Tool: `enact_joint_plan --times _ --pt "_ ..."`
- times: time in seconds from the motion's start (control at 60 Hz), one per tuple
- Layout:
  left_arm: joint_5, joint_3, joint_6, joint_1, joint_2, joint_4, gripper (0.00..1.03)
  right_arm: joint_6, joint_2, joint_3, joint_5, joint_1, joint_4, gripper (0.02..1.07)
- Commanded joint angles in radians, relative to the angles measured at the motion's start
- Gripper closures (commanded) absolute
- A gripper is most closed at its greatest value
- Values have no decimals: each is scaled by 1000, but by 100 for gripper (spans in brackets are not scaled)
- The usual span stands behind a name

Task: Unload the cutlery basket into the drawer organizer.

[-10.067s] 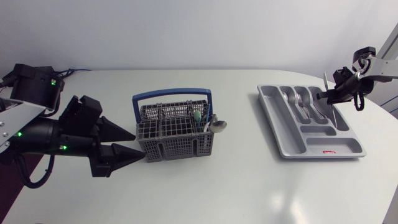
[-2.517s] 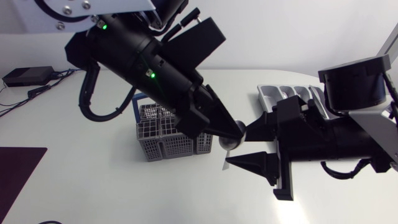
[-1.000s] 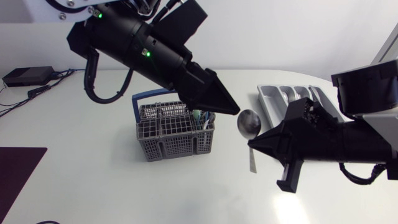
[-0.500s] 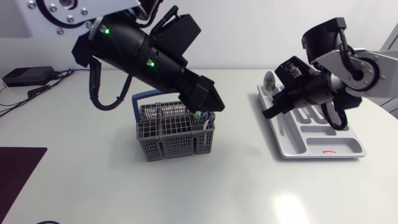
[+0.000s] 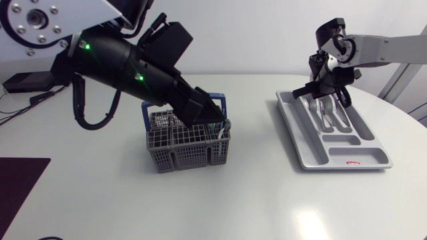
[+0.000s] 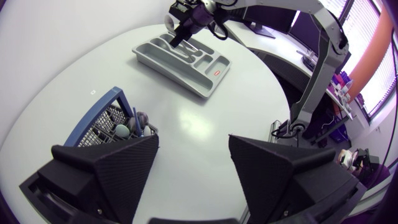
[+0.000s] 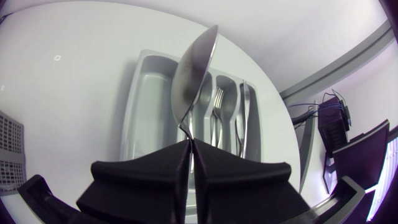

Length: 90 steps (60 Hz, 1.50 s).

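Observation:
The grey cutlery basket (image 5: 187, 150) with a blue handle stands left of the table's middle. Some utensils (image 6: 121, 129) stick up at one end of it. My left gripper (image 5: 208, 122) hangs open just over that end, and in the left wrist view the left gripper (image 6: 193, 180) has nothing between its fingers. The grey drawer organizer (image 5: 333, 143) lies at the right with forks and other cutlery (image 5: 330, 110) in its slots. My right gripper (image 5: 325, 88) hovers over the organizer's far end, shut on a spoon (image 7: 196, 68) by its handle, bowl pointing ahead over the organizer (image 7: 146, 106).
A small black box (image 5: 27, 81) with cables sits at the table's far left edge. White tabletop (image 5: 260, 167) stretches between basket and organizer and along the front.
My right arm has swung the spoon from mid-table to above the organizer's far end. My left arm has drawn back left over the basket, still open.

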Motion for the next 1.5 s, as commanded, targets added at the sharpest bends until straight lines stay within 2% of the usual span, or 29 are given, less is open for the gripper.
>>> enact_joint_plan --times 0.0,0.2,0.317,0.517,1.033,1.117,1.217,1.267,1.317,1.35,1.483 --pt "-1 -31 -15 16 -30 11 26 44 60 72 41 -11 -14 101" --pt "-1 -53 -16 27 -54 15 24 73 196 224 100 -23 -77 101" --pt "-1 -68 -18 28 -71 23 24 108 291 339 110 -36 -154 101" --pt "-1 -77 -19 31 -85 23 24 117 391 434 159 -37 -180 101" --pt "7 -108 -16 48 -109 31 24 179 518 534 114 -68 -234 99" --pt "7 -108 -16 48 -109 31 24 185 529 543 113 -68 -246 94" --pt "7 -110 -19 48 -111 31 24 185 541 554 106 -68 -251 92" --pt "7 -110 -22 47 -114 31 24 185 546 555 106 -68 -251 87" --pt "7 -108 -22 44 -118 31 24 185 546 552 106 -68 -251 75" --pt "7 -108 -22 44 -120 31 24 185 544 552 106 -68 -251 70" --pt "7 -107 -22 42 -126 29 24 186 495 508 82 -68 -237 66"
